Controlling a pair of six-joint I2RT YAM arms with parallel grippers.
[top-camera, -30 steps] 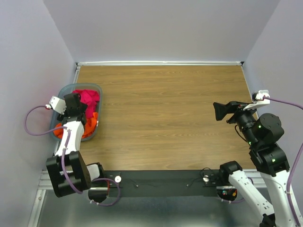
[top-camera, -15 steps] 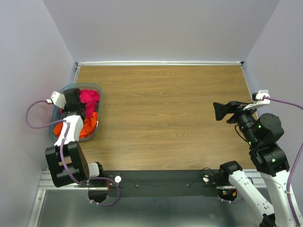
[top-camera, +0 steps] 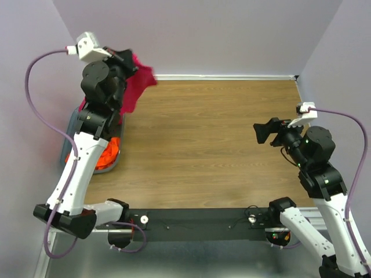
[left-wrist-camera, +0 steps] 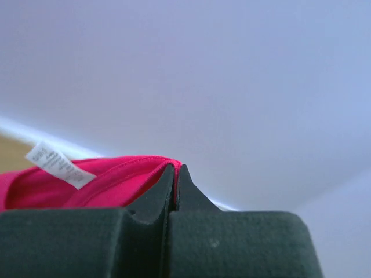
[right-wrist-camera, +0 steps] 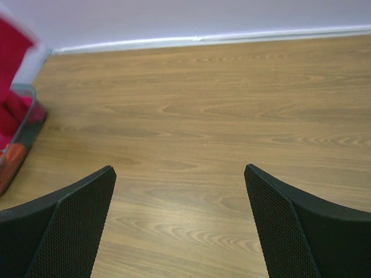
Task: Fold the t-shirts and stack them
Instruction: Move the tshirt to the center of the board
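Two t-shirts, a magenta shirt (top-camera: 136, 90) and an orange shirt (top-camera: 109, 152); one bin (right-wrist-camera: 29, 132); one table (top-camera: 208, 139).

A robotics lab cell: bare lilac walls (top-camera: 203, 35) box in a wood-grain desk (top-camera: 220, 145), robot arms (top-camera: 78, 168) mounted at its near edge.

And there was the table (top-camera: 208, 145), a brown wood-grain top, boxed in by pale walls at the back and on both sides, with a white strip running along its far edge. Only one thing sat directly on the wood: the translucent blue-grey plastic bin (top-camera: 65, 153), tucked hard against the left edge, just beside the left wall and about midway between the front and the back. Along the near edge ran a black mounting rail (top-camera: 197, 219).
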